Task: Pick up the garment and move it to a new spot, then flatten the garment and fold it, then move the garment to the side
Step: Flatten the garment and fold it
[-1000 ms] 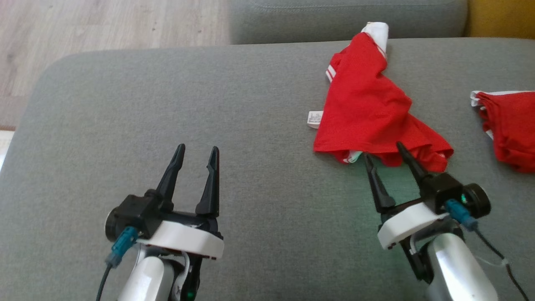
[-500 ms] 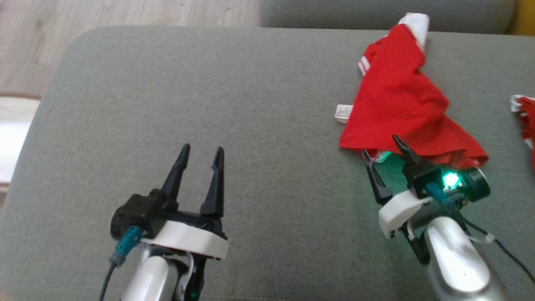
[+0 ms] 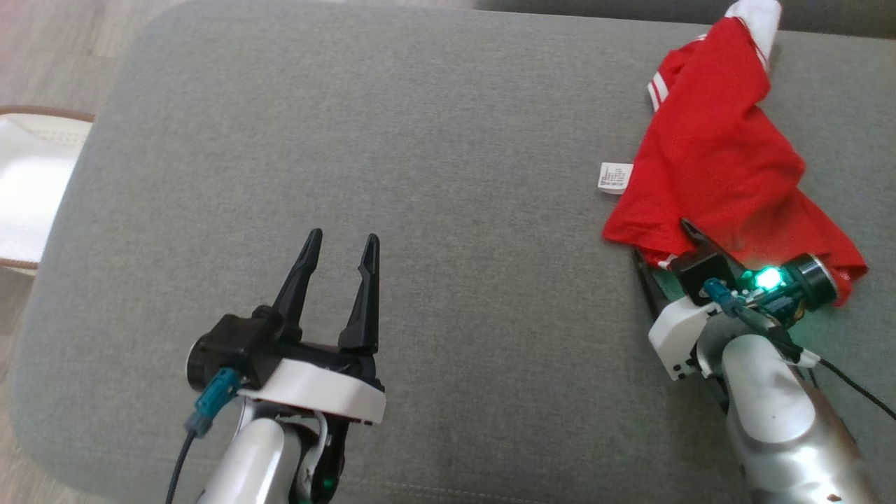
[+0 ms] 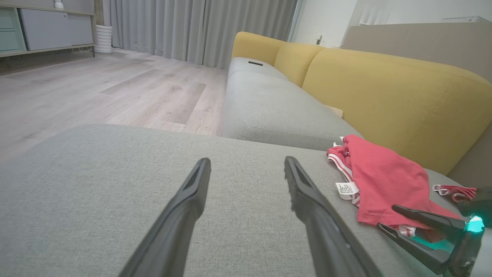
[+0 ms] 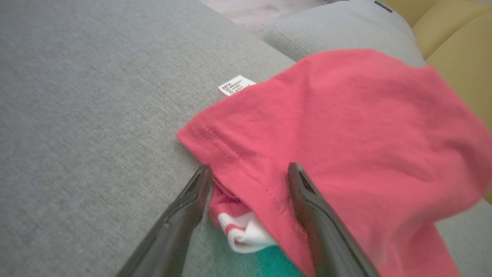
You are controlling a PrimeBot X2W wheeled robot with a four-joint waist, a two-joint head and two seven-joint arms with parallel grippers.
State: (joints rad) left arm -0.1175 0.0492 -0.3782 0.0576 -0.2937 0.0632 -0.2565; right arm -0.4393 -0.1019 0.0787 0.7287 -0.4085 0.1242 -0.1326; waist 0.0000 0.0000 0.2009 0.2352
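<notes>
The right gripper (image 3: 661,241), fingers wide, straddled the near hem of the garment (image 3: 707,168) stretching ahead; the left gripper (image 3: 339,241), also wide, stood well apart.

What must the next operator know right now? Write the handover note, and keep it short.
Left gripper: open and empty, over bare grey cushion, well apart from the garment.
Right gripper: open, fingers straddling the near hem of the red garment, not closed on it.
Garment: crumpled in a heap on the cushion's right side, with its white label sticking out on the left.
Done: nothing yet; the garment is not picked up.
Left: close on the hem, lift, move it to a new spot, flatten, fold, move it aside.
</notes>
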